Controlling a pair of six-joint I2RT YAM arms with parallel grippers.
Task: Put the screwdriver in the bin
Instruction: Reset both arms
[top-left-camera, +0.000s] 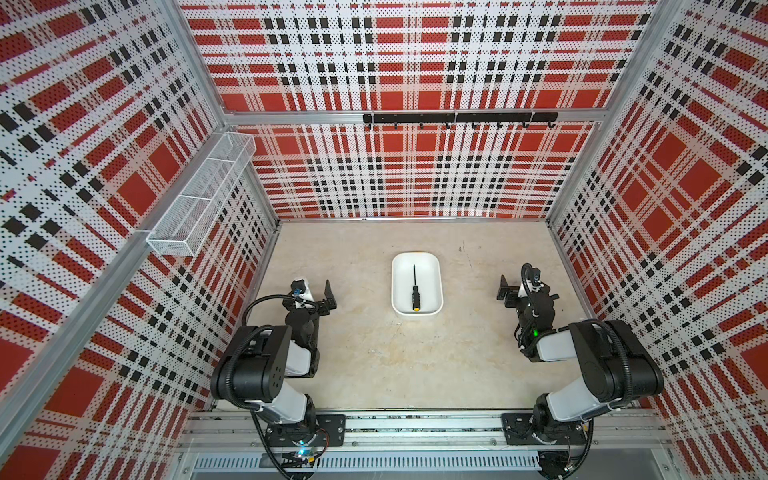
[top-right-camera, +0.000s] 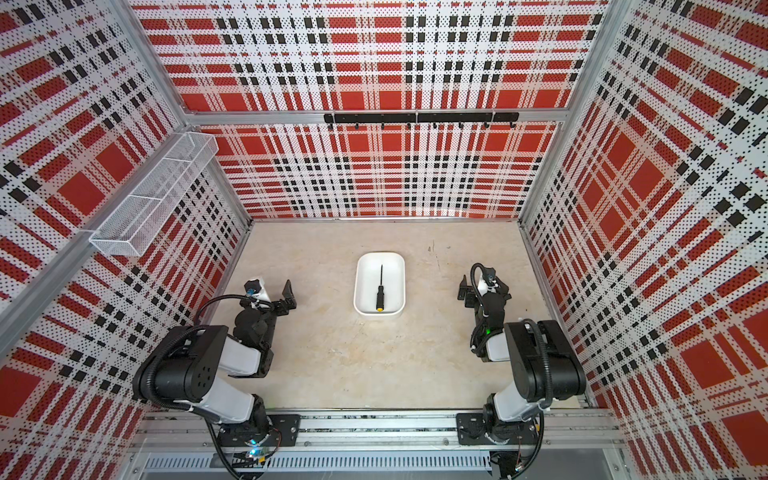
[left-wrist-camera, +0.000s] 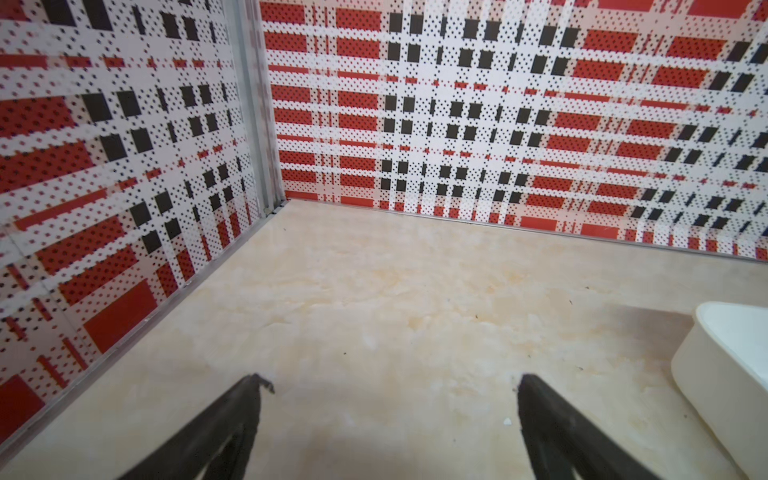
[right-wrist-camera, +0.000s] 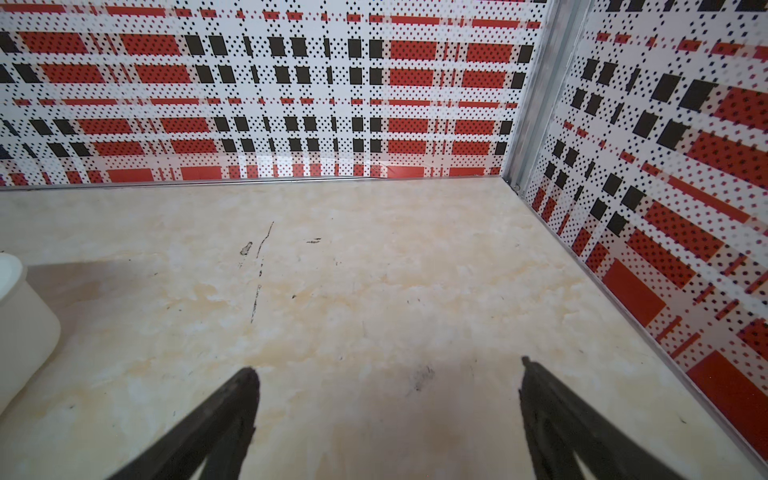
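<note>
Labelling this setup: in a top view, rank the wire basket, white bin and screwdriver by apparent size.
1. wire basket, though it hangs nearer the camera
2. bin
3. screwdriver, lying inside the bin

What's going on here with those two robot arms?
Nothing is being held right now. The screwdriver lies flat inside the bin, with its orange end toward the arms. The left gripper and the right gripper are both open and empty. Each is off to one side of the bin, low over the table. The job of putting the screwdriver in the bin looks done.
</note>
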